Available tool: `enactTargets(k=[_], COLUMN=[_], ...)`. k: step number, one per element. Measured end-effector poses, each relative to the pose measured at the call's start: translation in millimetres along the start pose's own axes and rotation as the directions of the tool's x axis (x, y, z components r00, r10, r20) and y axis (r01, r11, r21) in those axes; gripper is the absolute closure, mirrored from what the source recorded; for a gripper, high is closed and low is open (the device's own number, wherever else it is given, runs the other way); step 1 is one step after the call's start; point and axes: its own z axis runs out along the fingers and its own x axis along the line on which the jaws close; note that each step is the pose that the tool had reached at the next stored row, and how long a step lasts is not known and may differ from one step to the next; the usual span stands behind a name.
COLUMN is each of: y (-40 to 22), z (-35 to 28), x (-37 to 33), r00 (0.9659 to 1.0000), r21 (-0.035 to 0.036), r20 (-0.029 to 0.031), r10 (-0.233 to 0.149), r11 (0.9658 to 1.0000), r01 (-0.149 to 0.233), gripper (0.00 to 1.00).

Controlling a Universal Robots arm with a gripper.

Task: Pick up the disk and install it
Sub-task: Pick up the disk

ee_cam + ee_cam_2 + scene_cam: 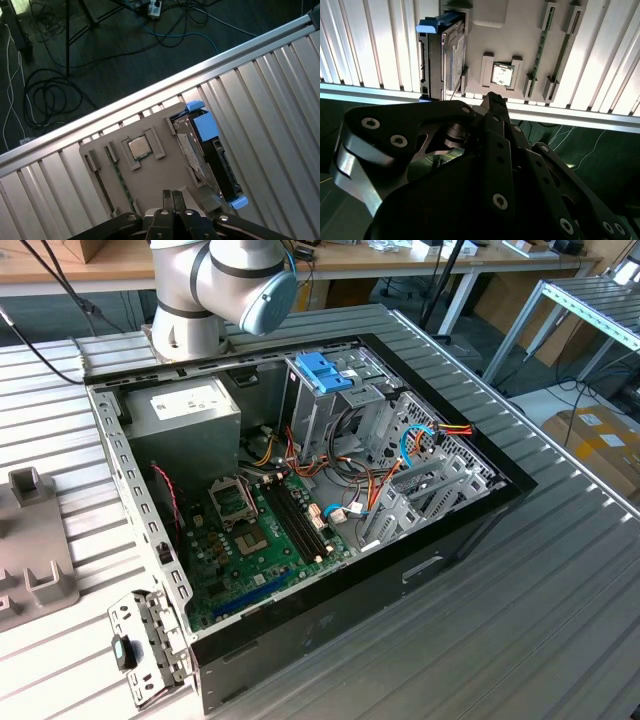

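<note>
The pincer has its two fingers drawn together with nothing between them, and it hangs above the near edge of a grey holder tray that lies on the ribbed aluminium desk. The disk stands on its long edge in a slot at one end of that tray, its dark body framed by a light blue carrier. It is apart from the pincer. A pale label covers the disk's broad face, but it is seen too steeply for any writing to be read. In both wrist views a processor chip sits in a square pocket beside the disk, and a green memory stick stands in a narrow slot beyond it. Past the desk's edge, loose cables lie on the dark floor. In the middle of the exterior view an open computer case lies on its side. The white label on its power supply has print that cannot be made out. A blue latch piece tops the drive cage. The robot arm is cut off at the exterior view's upper left.
</note>
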Motion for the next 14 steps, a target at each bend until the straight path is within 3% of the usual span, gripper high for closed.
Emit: enactTargets(k=[14], y=[0.0], z=[0.0], x=[0.0], r00=[0.9998], r21=[-0.0005], r20=[-0.0011], r10=[-0.021], r11=[0.9998], r01=[0.021], gripper=[0.89])
